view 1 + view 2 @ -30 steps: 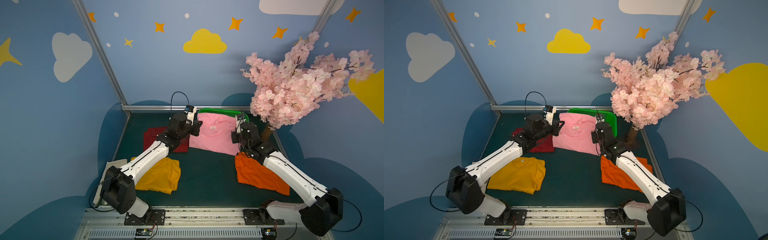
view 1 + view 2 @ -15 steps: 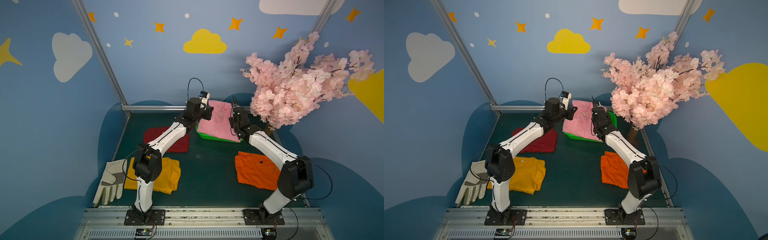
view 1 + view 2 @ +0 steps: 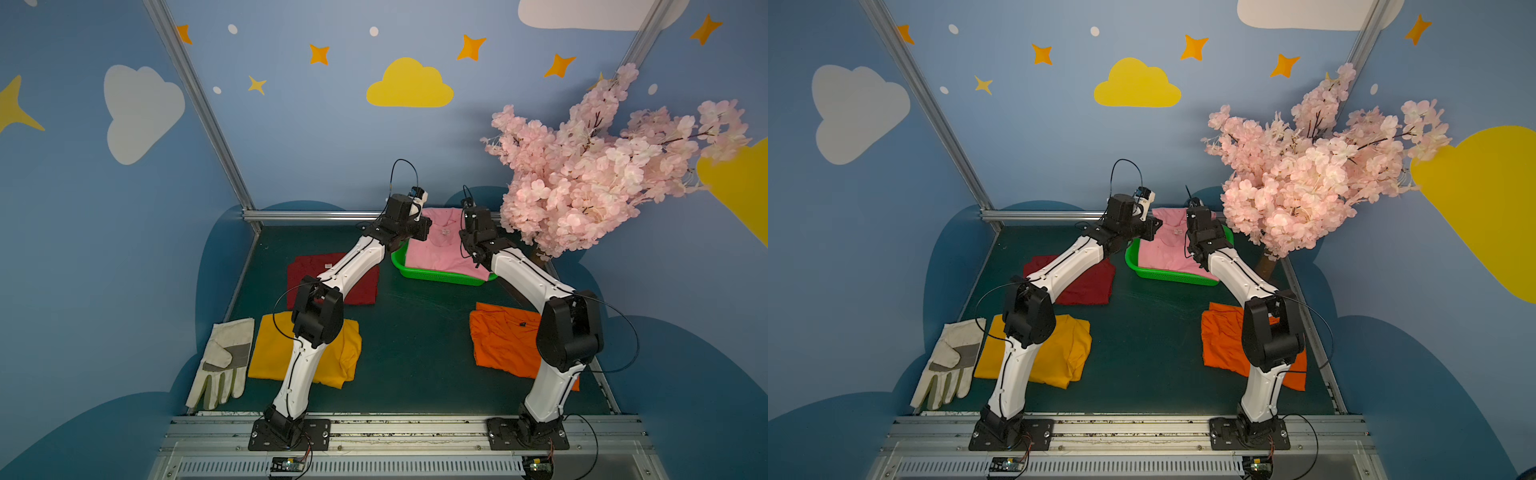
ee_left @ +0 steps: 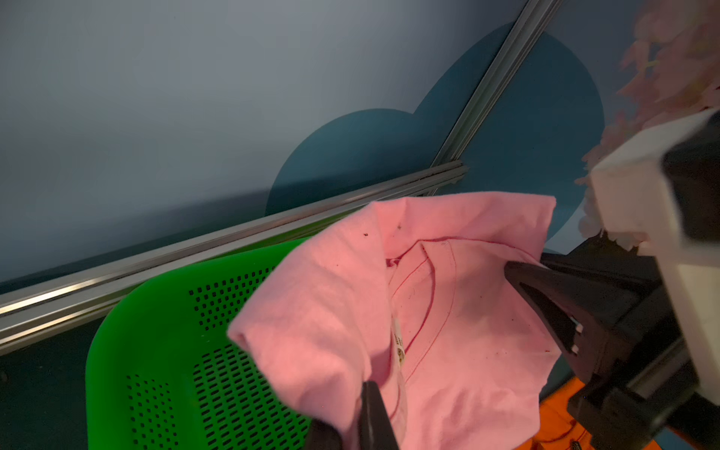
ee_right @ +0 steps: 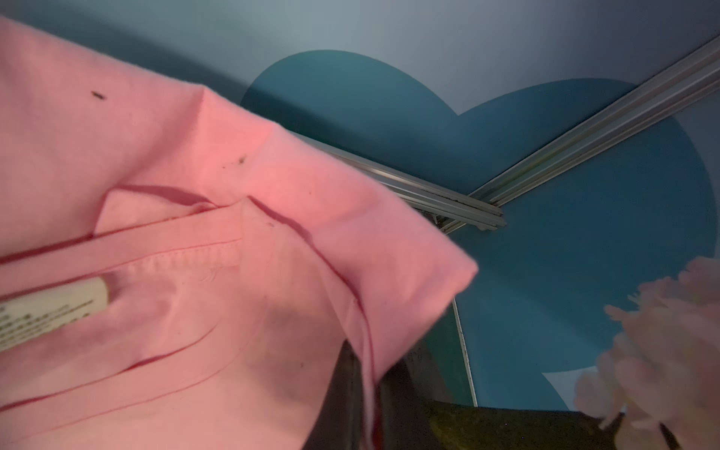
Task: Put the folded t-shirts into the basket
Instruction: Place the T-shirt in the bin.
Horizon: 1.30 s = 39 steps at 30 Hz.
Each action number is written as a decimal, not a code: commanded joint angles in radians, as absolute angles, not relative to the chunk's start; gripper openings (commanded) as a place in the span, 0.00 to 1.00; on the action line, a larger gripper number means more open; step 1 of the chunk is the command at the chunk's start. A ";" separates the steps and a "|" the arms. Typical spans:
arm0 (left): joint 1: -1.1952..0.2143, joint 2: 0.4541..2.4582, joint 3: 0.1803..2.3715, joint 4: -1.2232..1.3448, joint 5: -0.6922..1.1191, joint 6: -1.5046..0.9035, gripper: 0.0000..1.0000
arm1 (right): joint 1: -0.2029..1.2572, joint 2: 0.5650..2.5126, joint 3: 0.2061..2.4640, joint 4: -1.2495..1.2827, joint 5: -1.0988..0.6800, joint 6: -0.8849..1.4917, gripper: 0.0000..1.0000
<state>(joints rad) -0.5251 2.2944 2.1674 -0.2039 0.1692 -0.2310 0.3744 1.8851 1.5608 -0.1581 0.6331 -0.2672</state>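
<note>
The pink t-shirt [image 3: 440, 249] [image 3: 1163, 253] lies across the green basket [image 3: 440, 277] [image 3: 1167, 277] at the back of the table, its far edge held up. My left gripper [image 3: 420, 232] [image 4: 360, 395] is shut on the shirt's left edge, over the basket's mesh wall [image 4: 156, 331]. My right gripper [image 3: 468, 237] [image 5: 366, 362] is shut on the shirt's right edge [image 5: 389, 292]. The dark red t-shirt [image 3: 363, 289], the mustard yellow t-shirt [image 3: 268, 353] and the orange t-shirt [image 3: 503, 340] lie folded on the table, partly behind my arms.
A whitish work glove [image 3: 222, 361] lies at the front left beside the yellow shirt. A pink blossom tree [image 3: 602, 166] overhangs the back right corner, close to my right arm. An aluminium rail [image 3: 316, 215] runs along the back edge behind the basket.
Both grippers carried the pink shirt from the table in front of the basket back and over the basket. In the last half second they kept moving.
</note>
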 commanded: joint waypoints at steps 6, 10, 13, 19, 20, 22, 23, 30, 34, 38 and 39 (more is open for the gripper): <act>-0.501 2.403 2.291 -0.313 0.177 -0.208 0.02 | 0.366 2.011 1.676 -0.192 0.695 -0.392 0.00; -0.493 2.447 2.330 -0.349 0.172 -0.193 0.02 | 0.356 2.082 1.730 -0.212 0.690 -0.440 0.00; -0.489 2.478 2.357 -0.363 0.166 -0.178 0.04 | 0.348 2.131 1.756 -0.227 0.693 -0.460 0.00; -0.486 2.570 2.449 -0.399 0.131 -0.128 0.08 | 0.329 2.197 1.781 -0.230 0.697 -0.479 0.00; -0.485 2.588 2.470 -0.402 0.121 -0.114 0.10 | 0.326 2.208 1.788 -0.228 0.698 -0.477 0.00; -0.486 2.620 2.513 -0.401 0.097 -0.081 0.15 | 0.322 2.230 1.807 -0.224 0.703 -0.477 0.01; -0.487 2.641 2.536 -0.400 0.079 -0.066 0.18 | 0.320 2.245 1.819 -0.221 0.708 -0.478 0.02; -0.503 2.710 2.643 -0.371 -0.026 0.066 0.50 | 0.313 2.356 1.948 -0.256 0.773 -0.493 0.33; -0.506 2.676 2.636 -0.400 -0.036 0.067 0.61 | 0.315 2.340 1.960 -0.306 0.766 -0.467 0.47; -0.508 2.581 2.547 -0.427 -0.002 0.043 0.72 | 0.328 2.274 1.911 -0.340 0.708 -0.427 0.54; -0.508 2.546 2.514 -0.427 0.007 0.036 0.73 | 0.334 2.254 1.894 -0.344 0.683 -0.419 0.56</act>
<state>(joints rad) -0.5053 2.6583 2.5568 -0.4049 -0.0128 0.0380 0.3210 2.3428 1.9179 -0.2928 0.7292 -0.4603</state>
